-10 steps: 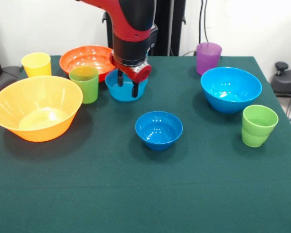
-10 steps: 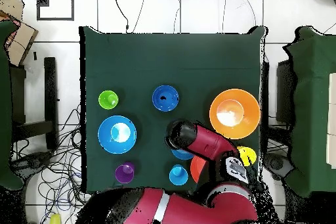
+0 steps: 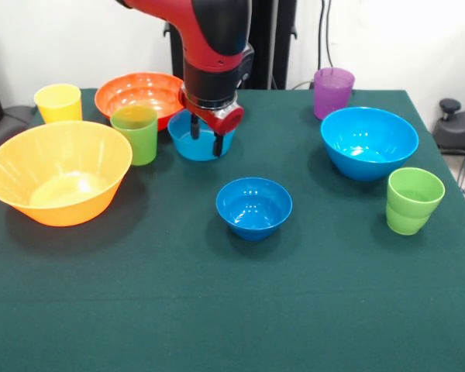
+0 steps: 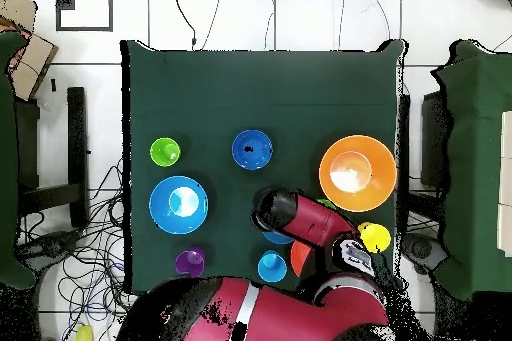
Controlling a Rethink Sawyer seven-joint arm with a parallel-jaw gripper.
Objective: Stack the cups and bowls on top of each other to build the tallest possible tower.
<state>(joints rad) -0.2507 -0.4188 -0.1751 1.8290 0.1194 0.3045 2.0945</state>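
My gripper (image 3: 205, 138) is open, its fingers down at the medium light blue bowl (image 3: 187, 146), one inside it and one at its near rim. Behind it stands the orange-red bowl (image 3: 136, 93), with a green cup (image 3: 136, 133) and the yellow cup (image 3: 58, 101) close by. The big yellow-orange bowl (image 3: 58, 172), small dark blue bowl (image 3: 253, 206), big light blue bowl (image 3: 368, 141), second green cup (image 3: 413, 200) and purple cup (image 3: 333, 91) each stand alone. The light blue cup (image 4: 272, 267) shows only in the overhead view. No bowls are nested into a tower.
My arm (image 4: 300, 219) covers the medium light blue bowl and most of the orange-red bowl in the overhead view. The green tablecloth (image 3: 232, 310) is bare toward the near edge of the front view. Cables lie on the floor beside the table (image 4: 100, 257).
My gripper has shifted very slightly to the right over the medium light blue bowl in the front view. The cups and bowls have not moved.
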